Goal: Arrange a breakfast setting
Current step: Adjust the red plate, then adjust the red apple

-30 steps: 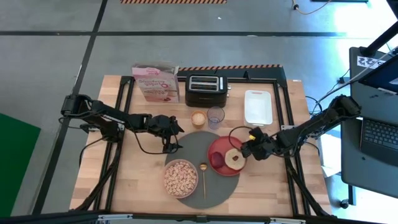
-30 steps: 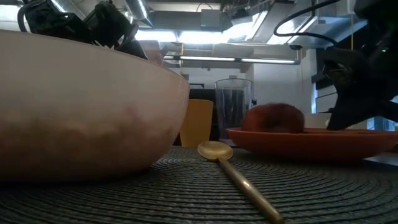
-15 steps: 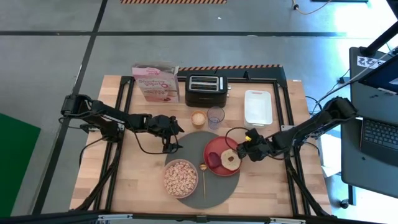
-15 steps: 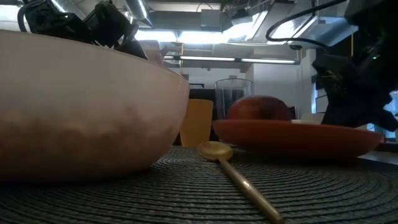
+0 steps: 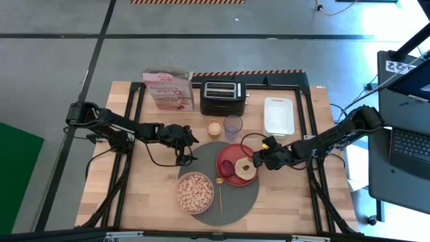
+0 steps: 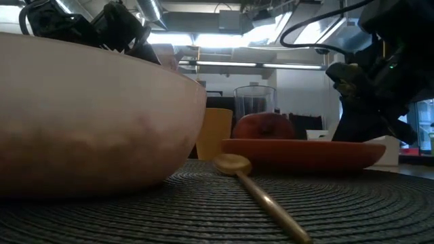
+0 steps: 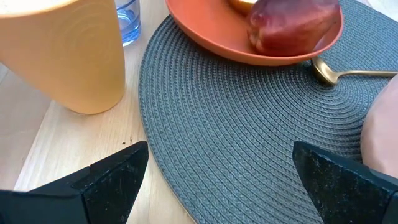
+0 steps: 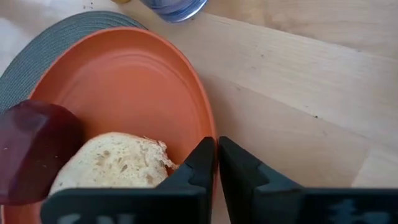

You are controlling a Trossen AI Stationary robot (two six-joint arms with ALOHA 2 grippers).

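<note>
Plate [image 5: 233,164]: red, round, on the right part of the dark-grey mat [image 5: 201,202], near rim just proud of the mat's right edge; carries a bagel half [image 5: 244,168] and a dark-red fruit [image 5: 228,166].
Right gripper [image 5: 259,160]: fingers pinched closed on the plate's right rim, seen clamped either side of it in the right wrist view.
Left gripper [image 5: 187,152]: fingers spread wide, empty, waiting near the mat's upper-left edge.
Bowl [image 5: 195,192]: pale, full of tan cereal [image 5: 195,190], on the mat's lower-left part.
Spoon [image 5: 220,191]: thin, golden, lying between bowl and plate; long axis running front to back of the desk, scoop end toward the back, just beside the plate's rim, handle toward the front edge.
Step in hand: likely sliding the plate onto the mat by its rim.
Next move: probably a short push further left until the plate sits wholly on the mat, then letting go of the rim and backing off; care needed not to nudge the spoon's scoop.
Behind the mat: orange cup [image 5: 213,128] and clear glass [image 5: 233,125], standing close together.
</note>
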